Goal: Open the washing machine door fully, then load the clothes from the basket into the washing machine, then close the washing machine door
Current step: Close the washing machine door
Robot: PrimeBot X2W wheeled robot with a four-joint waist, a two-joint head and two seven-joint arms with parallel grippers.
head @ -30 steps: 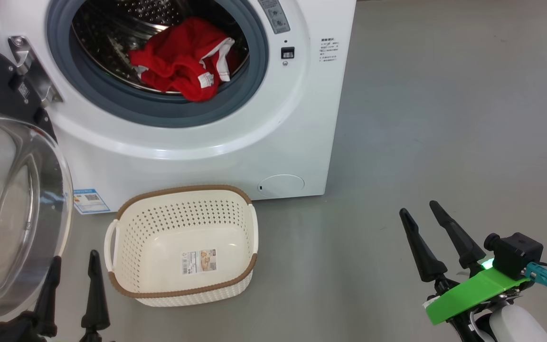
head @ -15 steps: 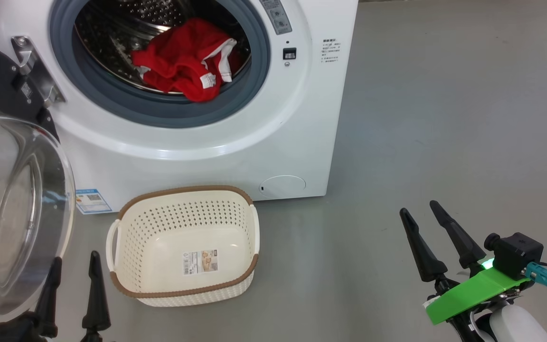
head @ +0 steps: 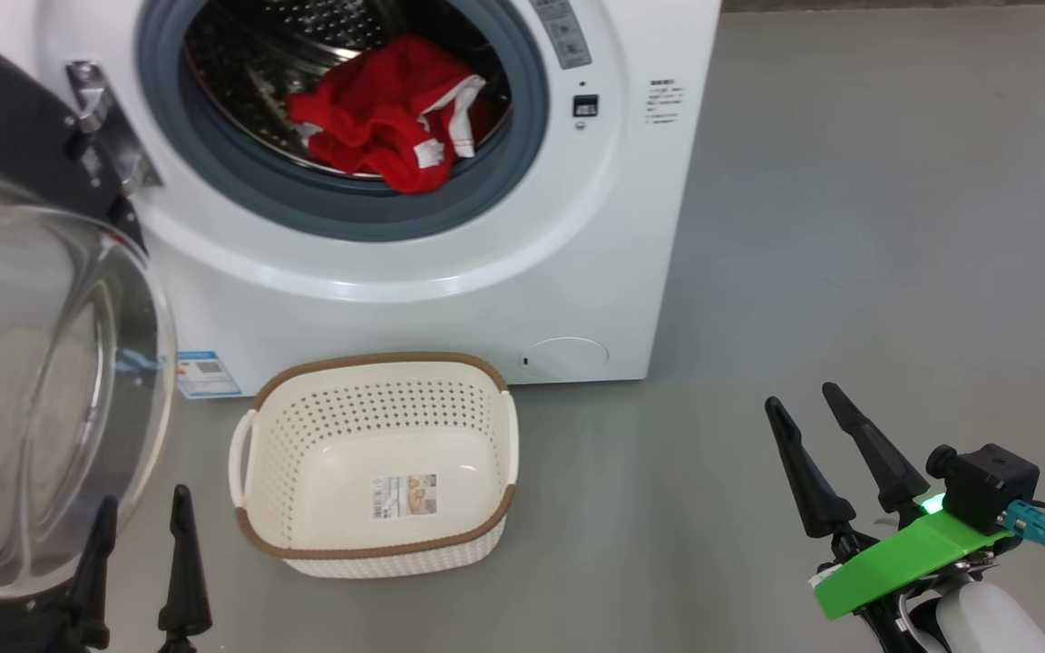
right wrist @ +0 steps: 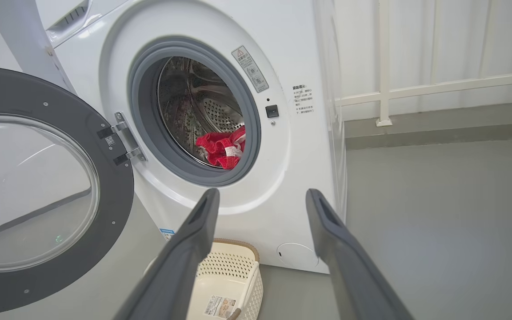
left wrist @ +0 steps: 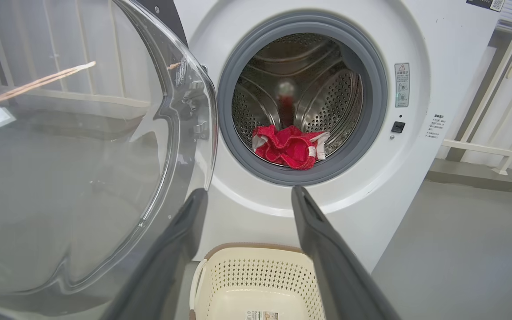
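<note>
With left gripper [head: 143, 496] and right gripper [head: 801, 396] wide open, empty, could trap the clothes [head: 377, 118] overhanging the gasket [head: 341, 204] at upper centre on shutting the washing machine door [head: 33, 363].

Ends in long tapered black fingers [head: 874, 456] at left gripper [head: 145, 494] and right gripper [head: 799, 395]. Carries bright green flat bracket [head: 903, 558], boxy black camera [head: 992, 485], teal cable plug [head: 1035, 524] at right wrist.

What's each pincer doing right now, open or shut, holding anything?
Left pincer: open, holding nothing.
Right pincer: open, holding nothing.
</note>
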